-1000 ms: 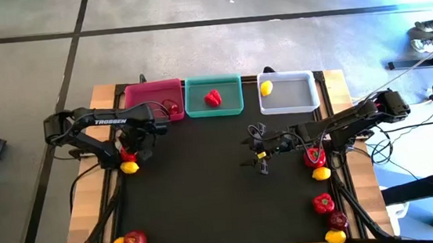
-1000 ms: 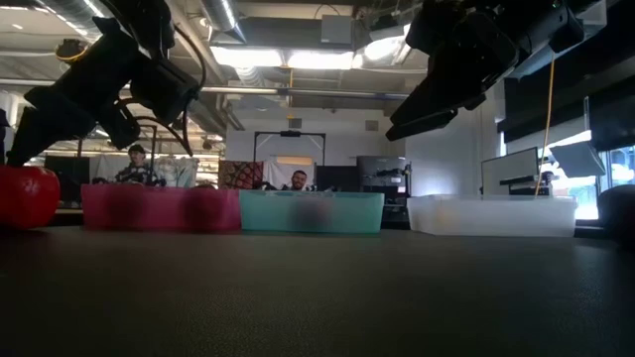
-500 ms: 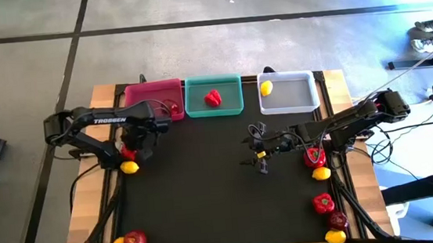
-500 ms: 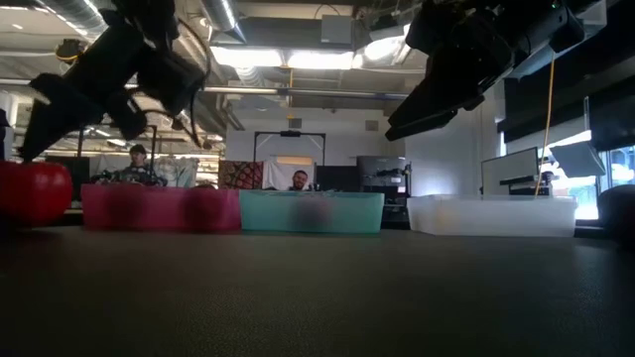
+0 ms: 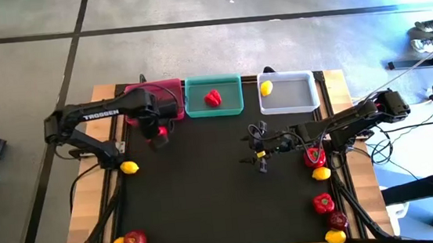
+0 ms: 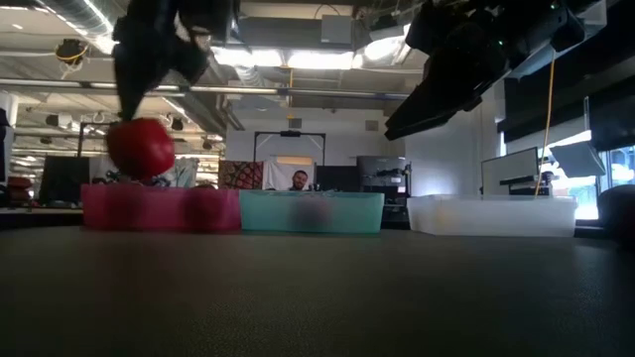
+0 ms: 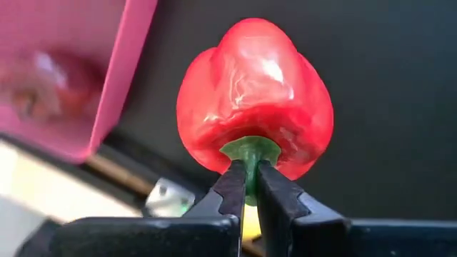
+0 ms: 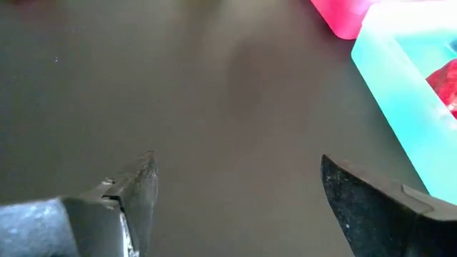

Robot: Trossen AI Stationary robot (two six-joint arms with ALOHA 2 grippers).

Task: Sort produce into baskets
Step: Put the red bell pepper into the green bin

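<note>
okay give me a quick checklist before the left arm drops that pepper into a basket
1. Grip: left gripper pinches the red pepper by its green stem only: ok, but thin hold.
2. Pepper lifted off the table: ok.
3. Over the matching basket: not ok; it hangs by the pink basket, while the teal basket holds the other pepper.
4. Right gripper open, over bare mat, out of the way: ok.
5. Room in the teal basket: ok.

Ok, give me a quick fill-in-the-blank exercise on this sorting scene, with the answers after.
1. The left gripper pinches a bright red bell pepper by its green ____.
2. The pale grey-white plastic basket holds one yellow ____.
3. The right gripper hangs ____ over the black table mat.
4. The teal green plastic basket holds one red ____.

Answers: stem; lemon; open; pepper
</note>
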